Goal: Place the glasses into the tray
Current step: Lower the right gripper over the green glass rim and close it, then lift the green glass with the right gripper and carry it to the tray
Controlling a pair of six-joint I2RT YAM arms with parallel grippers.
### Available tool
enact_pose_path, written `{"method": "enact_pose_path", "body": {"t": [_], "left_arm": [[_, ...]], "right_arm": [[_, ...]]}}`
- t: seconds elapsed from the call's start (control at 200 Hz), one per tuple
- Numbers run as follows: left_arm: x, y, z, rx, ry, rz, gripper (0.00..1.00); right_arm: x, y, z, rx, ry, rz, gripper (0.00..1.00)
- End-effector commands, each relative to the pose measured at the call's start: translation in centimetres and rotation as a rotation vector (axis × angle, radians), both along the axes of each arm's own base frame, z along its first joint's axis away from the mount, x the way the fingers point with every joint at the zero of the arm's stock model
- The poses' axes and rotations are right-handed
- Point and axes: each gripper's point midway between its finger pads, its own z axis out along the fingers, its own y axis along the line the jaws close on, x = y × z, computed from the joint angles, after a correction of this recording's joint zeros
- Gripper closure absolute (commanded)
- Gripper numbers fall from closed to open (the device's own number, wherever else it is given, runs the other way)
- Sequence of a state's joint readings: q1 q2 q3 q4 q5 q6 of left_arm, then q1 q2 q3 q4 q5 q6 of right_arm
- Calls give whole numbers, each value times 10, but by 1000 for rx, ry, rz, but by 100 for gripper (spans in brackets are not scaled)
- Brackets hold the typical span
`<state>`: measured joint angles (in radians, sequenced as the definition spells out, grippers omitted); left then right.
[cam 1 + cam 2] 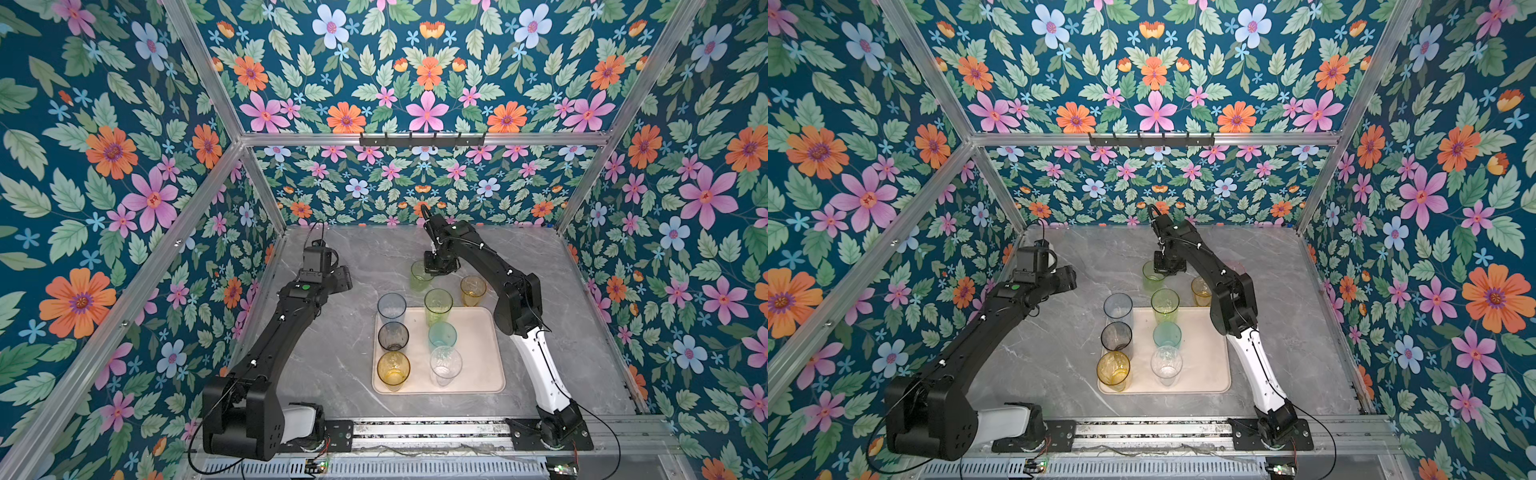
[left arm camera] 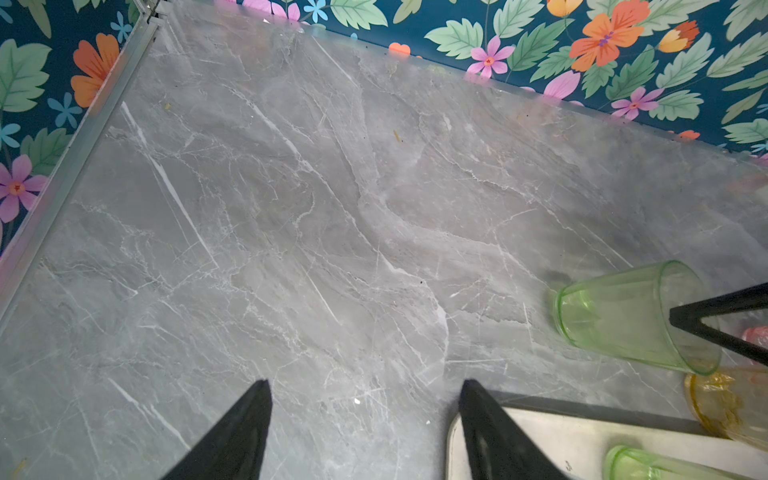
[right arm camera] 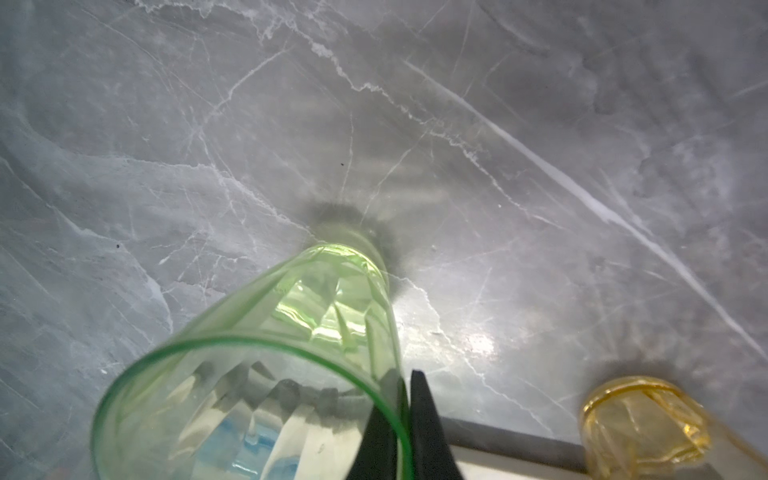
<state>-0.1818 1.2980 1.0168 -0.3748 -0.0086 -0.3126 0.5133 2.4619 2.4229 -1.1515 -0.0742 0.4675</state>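
My right gripper [image 1: 433,271] [image 3: 405,409] is shut on the rim of a green glass [image 1: 419,275] [image 3: 257,374], one finger inside and one outside; the glass stands on the table behind the beige tray [image 1: 478,357] [image 1: 1204,357]. An amber glass [image 1: 473,290] [image 3: 640,424] stands just outside the tray's far edge. Inside the tray are a smoke grey [image 1: 393,336], a yellow [image 1: 393,370], a clear [image 1: 445,365], a teal [image 1: 442,334] and a tall yellow-green glass [image 1: 438,305]. A blue glass [image 1: 391,307] stands at the tray's far left corner. My left gripper [image 1: 344,277] [image 2: 365,386] hangs open and empty, left of the tray.
Grey marble table [image 1: 332,353] boxed in by flowered walls and aluminium posts [image 1: 266,191]. A faint pink glass [image 1: 1236,267] shows behind my right arm. The right arm's elbow [image 1: 519,303] hangs over the tray's right edge.
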Motion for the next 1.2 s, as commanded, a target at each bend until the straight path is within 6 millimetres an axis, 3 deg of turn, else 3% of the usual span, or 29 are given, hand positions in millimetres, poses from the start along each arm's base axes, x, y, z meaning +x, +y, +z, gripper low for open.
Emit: {"method": "enact_pose_path", "body": {"t": [0.0, 0.695, 0.935, 1.195], "left_arm": [[1, 0, 4, -4, -14, 1, 26], [-3, -1, 15, -18, -37, -5, 26], [-9, -7, 14, -34, 3, -34, 25], [-21, -16, 18, -89, 9, -75, 25]], "right_arm": [[-3, -3, 11, -10, -8, 5, 99], [-25, -43, 105, -100, -127, -20, 100], [-51, -67, 150, -127, -165, -51, 100], [-93, -99, 189, -137, -194, -100, 100]]}}
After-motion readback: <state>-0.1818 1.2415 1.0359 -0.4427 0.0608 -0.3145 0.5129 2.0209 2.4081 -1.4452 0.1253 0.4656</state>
